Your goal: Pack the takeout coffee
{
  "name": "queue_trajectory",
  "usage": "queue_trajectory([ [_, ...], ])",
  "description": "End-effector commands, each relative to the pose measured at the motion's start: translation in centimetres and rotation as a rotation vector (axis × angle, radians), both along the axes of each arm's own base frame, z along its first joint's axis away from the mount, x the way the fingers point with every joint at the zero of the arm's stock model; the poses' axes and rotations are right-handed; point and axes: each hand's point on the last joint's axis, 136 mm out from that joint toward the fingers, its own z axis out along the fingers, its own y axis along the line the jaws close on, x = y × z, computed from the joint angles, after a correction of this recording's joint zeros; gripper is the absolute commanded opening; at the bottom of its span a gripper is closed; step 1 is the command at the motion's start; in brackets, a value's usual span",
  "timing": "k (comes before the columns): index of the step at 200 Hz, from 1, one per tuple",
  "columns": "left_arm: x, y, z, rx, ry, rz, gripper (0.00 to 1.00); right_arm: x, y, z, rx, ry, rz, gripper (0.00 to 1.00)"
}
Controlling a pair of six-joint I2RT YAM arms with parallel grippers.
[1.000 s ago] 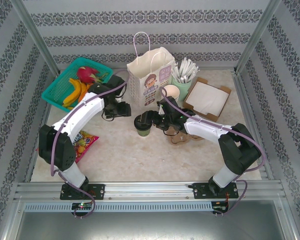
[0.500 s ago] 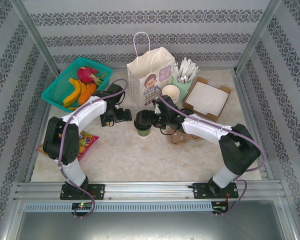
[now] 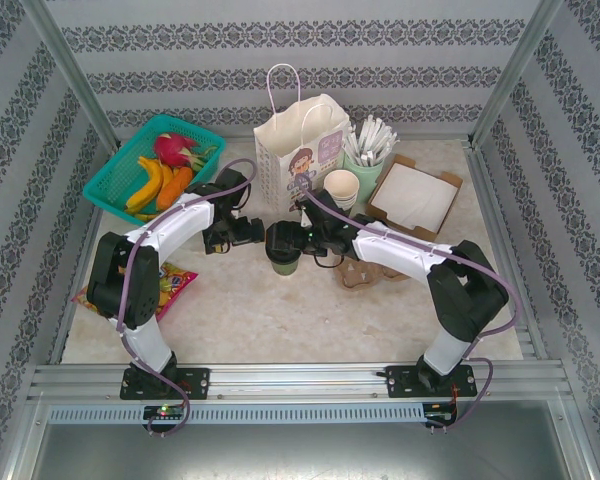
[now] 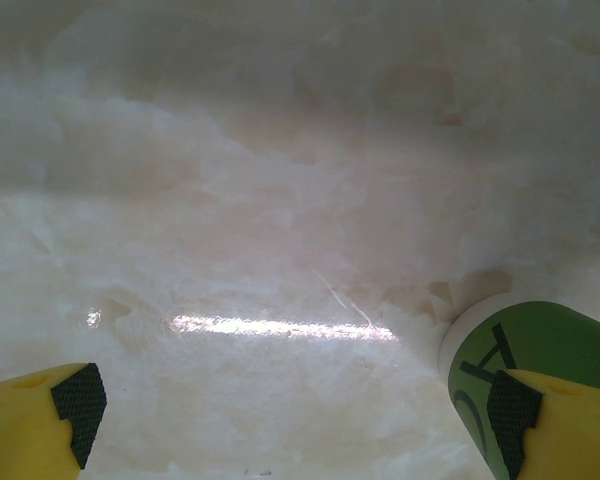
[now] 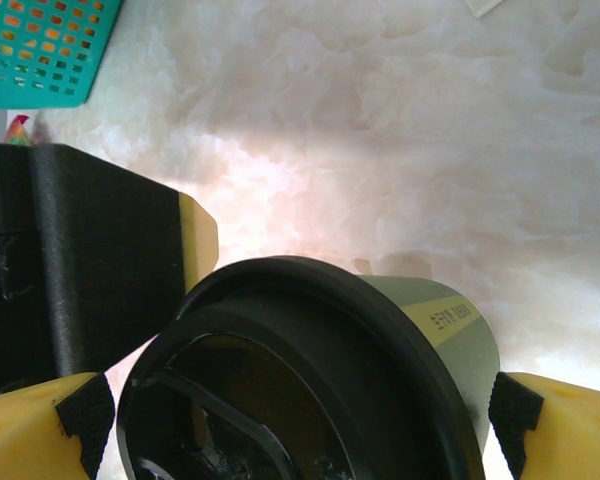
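Splays left pincer (image 4: 295,400) and right pincer (image 5: 300,410) wider, flanking the ungrasped coffee cup (image 3: 285,263) at 6 o'clock from the bag (image 3: 302,150).

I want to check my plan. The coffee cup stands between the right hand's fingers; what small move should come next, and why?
Probably close the right hand on the takeout coffee. Its fingers stand open on either side of the black lid, the cup stands upright on the table, and nothing holds it yet, so a grip must come before lifting toward the paper bag.
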Motion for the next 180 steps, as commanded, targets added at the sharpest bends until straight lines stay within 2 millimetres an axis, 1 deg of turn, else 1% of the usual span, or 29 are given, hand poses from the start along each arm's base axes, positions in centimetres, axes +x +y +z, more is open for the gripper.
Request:
queue_trajectory([
  [1,-0.3,-0.3,-0.5,-0.005,0.015,0.0,1.0,-0.2,0.4,-0.2,-0.037,-0.007,0.025,0.98],
  [23,-0.3,-0.2,-0.5,-0.005,0.017,0.0,1.0,-0.6,0.6,-0.3,-0.041,-0.007,0.044,0.98],
  [48,-0.5,-0.2,-0.7,-0.006,0.022,-0.001,1.0,-0.9,0.4,-1.0,-0.078,-0.004,0.053,0.98],
  [66,-0.5,-0.4,-0.7,-0.011,0.023,-0.001,1.0,-0.9,0.1,-1.4,-0.094,0.003,0.046,0.98],
  [114,-0.6,-0.7,-0.5,-0.022,0.022,-0.01,1.0,-1.3,0.4,-2.0,-0.141,0.008,0.07,0.98],
  [143,-0.7,-0.8,-0.6,-0.02,0.023,-0.009,1.0,-1.3,0.1,-2.2,-0.16,-0.002,0.062,0.98],
  [180,-0.3,-0.7,0.1,-0.021,-0.001,-0.01,1.0,-1.3,-0.9,-2.4,-0.203,-0.009,0.047,0.93],
])
